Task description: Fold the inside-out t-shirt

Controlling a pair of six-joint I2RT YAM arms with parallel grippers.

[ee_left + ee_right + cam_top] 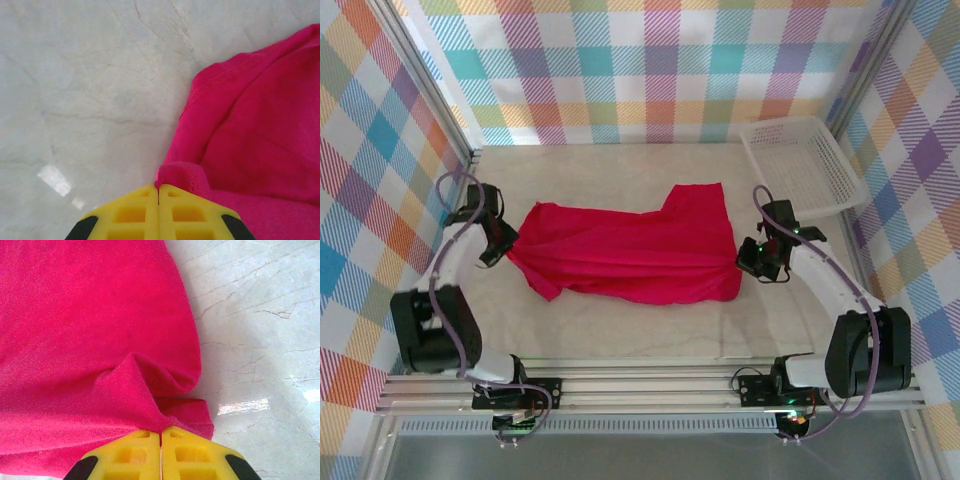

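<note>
The crimson inside-out t-shirt lies spread across the middle of the table, a flap sticking up at its far right corner. My left gripper sits at the shirt's left edge, its yellow jaws pressed together on a pinch of hemmed fabric. At the shirt's right edge my right gripper is shut on a raised fold of the cloth. The shirt bunches up into each gripper, and the right gripper holds it near a corner.
A white mesh basket stands at the back right, just beyond the right arm. Pale marble-look tabletop shows in front of the shirt and behind it. Plaid walls close in the left, back and right sides.
</note>
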